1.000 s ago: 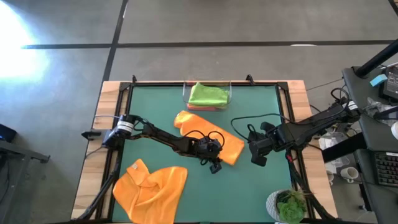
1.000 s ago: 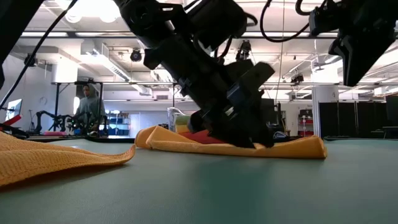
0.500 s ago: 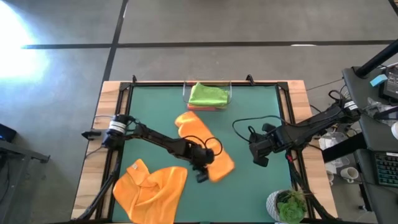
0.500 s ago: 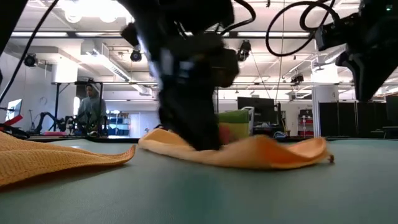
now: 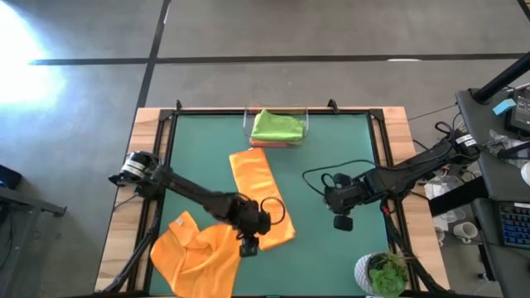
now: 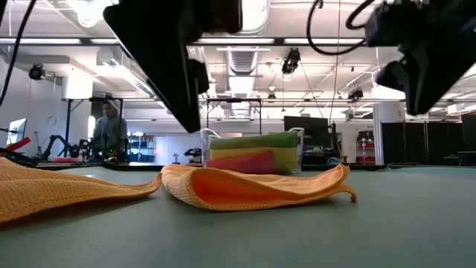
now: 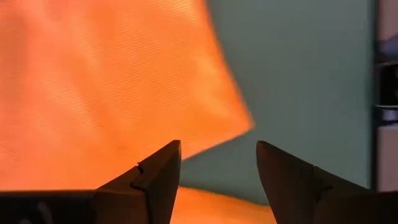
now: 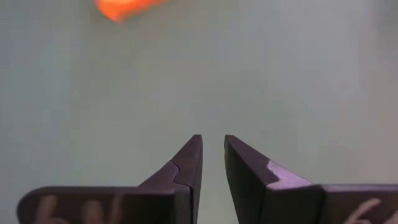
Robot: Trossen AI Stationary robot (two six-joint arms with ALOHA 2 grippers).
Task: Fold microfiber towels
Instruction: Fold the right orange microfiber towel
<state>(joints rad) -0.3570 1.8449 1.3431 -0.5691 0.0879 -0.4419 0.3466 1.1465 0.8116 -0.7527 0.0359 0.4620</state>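
Observation:
An orange microfiber towel (image 5: 263, 194), folded into a long strip, lies flat mid-table, its edges a little raised in the low view (image 6: 253, 186). A second orange towel (image 5: 203, 257) lies crumpled at the near left. My left gripper (image 5: 248, 242) hangs open above the strip's near end, and its wrist view shows the strip's corner (image 7: 245, 121) beneath the empty fingers (image 7: 217, 146). My right gripper (image 5: 342, 222) hovers over bare mat to the right, with only a narrow gap between its fingers (image 8: 213, 138) and nothing in it. A green towel (image 5: 276, 126) tops a pink one (image 6: 242, 160) in the tray.
The clear plastic tray (image 5: 305, 124) stands at the far edge, centre. A potted plant (image 5: 383, 273) sits at the near right corner. Bare green mat lies between the strip and my right gripper. A person (image 6: 108, 126) stands far back in the room.
My left gripper has travelled toward the near left and risen, dragging the folded orange towel's right end round toward the near edge. The towel's far end stayed put, so the strip now runs near to far. The gripper now hangs clear of it. My right gripper tipped slightly.

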